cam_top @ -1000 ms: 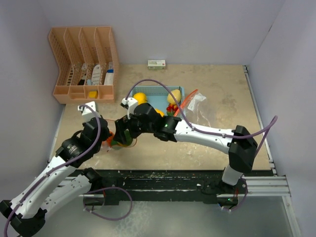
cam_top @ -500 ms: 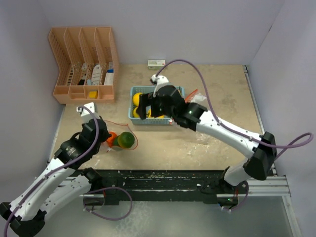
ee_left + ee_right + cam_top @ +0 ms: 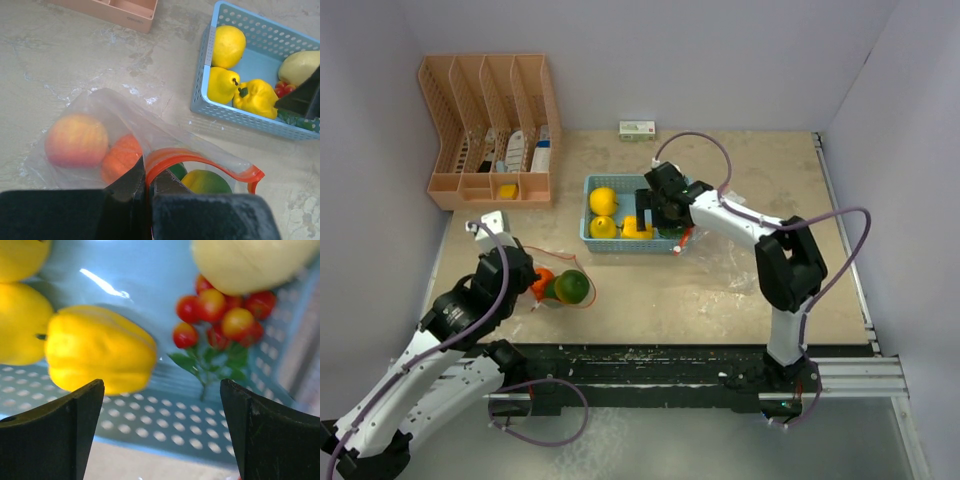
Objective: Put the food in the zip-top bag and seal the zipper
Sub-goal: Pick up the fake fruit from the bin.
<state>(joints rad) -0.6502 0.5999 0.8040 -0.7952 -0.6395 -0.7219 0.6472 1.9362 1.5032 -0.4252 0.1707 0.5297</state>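
1 bag (image 3: pixel 125 135) flat, 1 with fruit, mouth twd right; left gripper (image 3: pixel 148 185) pinching rim.

The light-blue basket (image 3: pixel 165 425), its walls dotted with small holes, holds a bright yellow pepper (image 3: pixel 95 347), a pale cream fruit (image 3: pixel 245 262) and red and orange cherry tomatoes (image 3: pixel 220 315) on green leaves. One clear zip-top bag (image 3: pixel 165 135) has an orange-red zipper band (image 3: pixel 215 160), with a pink-and-yellow peach (image 3: pixel 76 141) and a green-yellow fruit (image 3: pixel 206 181) inside. A salmon-pink rack (image 3: pixel 490 130) stands at the far left corner of the mottled beige bench (image 3: pixel 770 170).
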